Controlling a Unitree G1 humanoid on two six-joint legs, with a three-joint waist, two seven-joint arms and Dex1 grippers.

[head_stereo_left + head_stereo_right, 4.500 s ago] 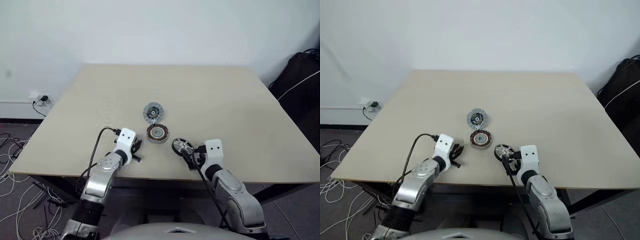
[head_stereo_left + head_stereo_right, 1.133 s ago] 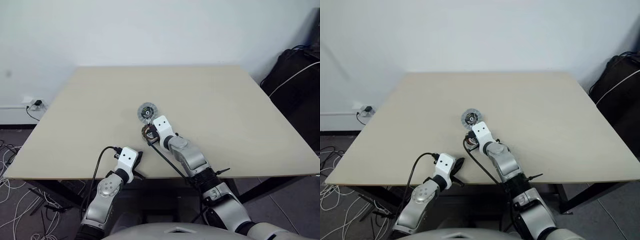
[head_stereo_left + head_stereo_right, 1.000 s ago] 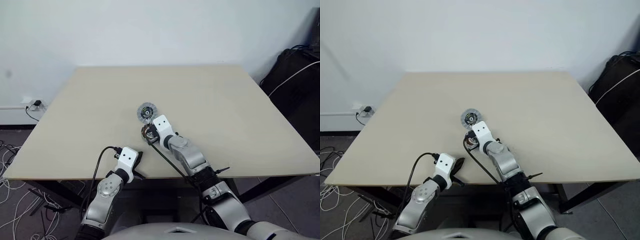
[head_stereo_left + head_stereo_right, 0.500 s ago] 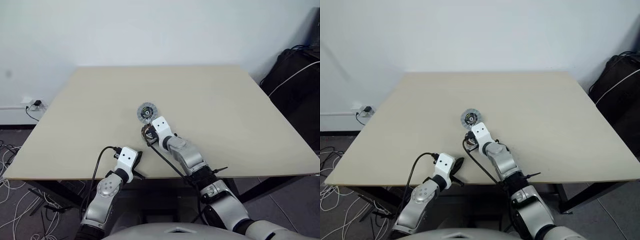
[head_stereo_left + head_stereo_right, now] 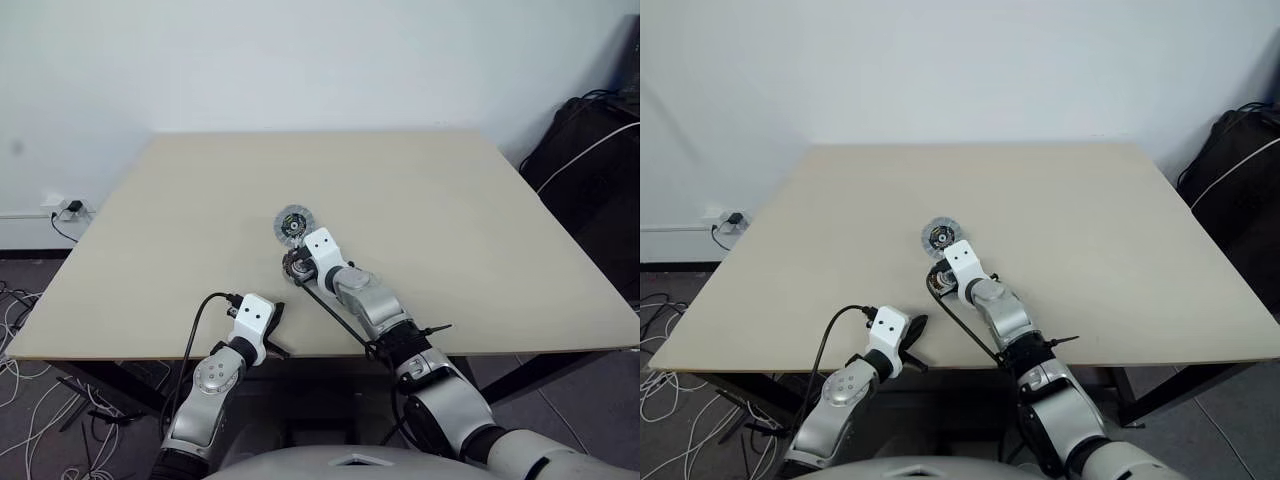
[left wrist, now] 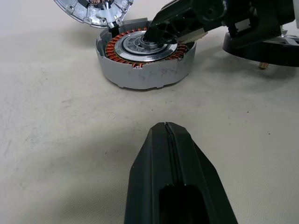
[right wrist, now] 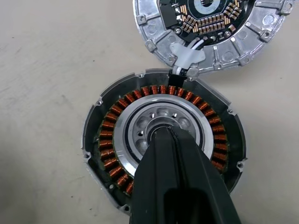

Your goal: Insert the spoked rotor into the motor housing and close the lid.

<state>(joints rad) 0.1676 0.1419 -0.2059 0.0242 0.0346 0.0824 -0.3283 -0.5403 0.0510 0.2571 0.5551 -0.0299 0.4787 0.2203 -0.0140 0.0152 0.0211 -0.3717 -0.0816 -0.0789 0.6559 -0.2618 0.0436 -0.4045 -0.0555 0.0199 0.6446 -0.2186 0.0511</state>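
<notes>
The rotor (image 7: 159, 122) sits to the right of the motor housing (image 7: 98, 140) with its ring of copper windings, near the middle of the table (image 5: 450, 210). The right gripper (image 7: 163, 135) — fingers pressed together, nothing between them — rests its tip on the housing's hub. The lid (image 7: 215, 28) lies flat just beyond the housing, touching its rim, ribbed face up. The left gripper (image 6: 166, 128) is closed too, empty, low over the table on the near side of the housing.
</notes>
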